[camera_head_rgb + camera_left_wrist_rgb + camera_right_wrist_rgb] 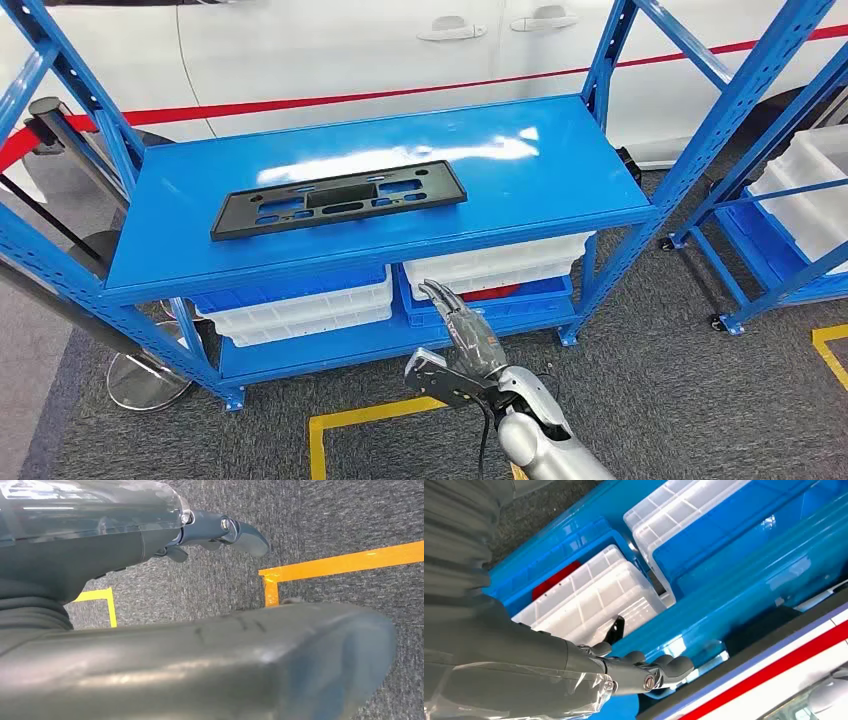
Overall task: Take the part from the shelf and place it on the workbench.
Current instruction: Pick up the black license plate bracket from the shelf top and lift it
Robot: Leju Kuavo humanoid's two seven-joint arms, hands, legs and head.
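The right hand (455, 345) is raised in front of the shelf (560, 195), fingers spread and holding nothing, its fingertips (674, 665) pointing toward the shelf's front edge. Just past them, under the top board, sit white bins (500, 265) and blue bins (290, 285). Above and beyond the hand, to its left, the black part (338, 198) lies flat on the top board, untouched and well apart from the fingers. The left hand (220, 532) hangs over grey carpet (325, 510) crossed by yellow tape (345, 562), fingers loose and empty. Judging by this, the task has barely begun: reach, grasp, carry and placing on the workbench all remain.
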